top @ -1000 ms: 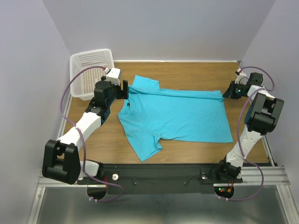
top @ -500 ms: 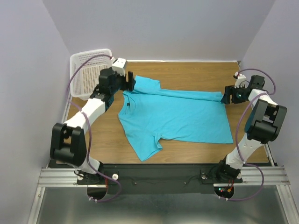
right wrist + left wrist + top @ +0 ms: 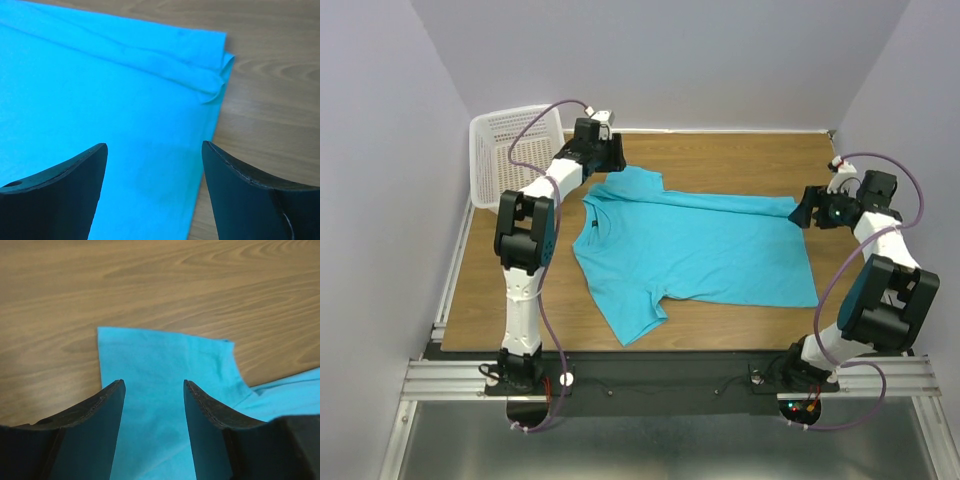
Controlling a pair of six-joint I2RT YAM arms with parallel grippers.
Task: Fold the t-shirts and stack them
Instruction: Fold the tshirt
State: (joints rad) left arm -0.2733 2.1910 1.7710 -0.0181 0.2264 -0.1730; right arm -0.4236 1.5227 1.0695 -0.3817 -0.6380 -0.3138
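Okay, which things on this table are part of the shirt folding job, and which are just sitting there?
Part of the job:
- turquoise t-shirt, spread on the wooden table
- left gripper, open over a sleeve
- right gripper, open over the shirt's far right corner

Just sitting there:
- white mesh basket, at the far left corner

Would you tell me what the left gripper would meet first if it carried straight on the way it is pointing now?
Most likely the t-shirt: in the wrist view its sleeve lies right ahead between the open jaws of the left gripper, with bare table beyond. Depth is unclear.
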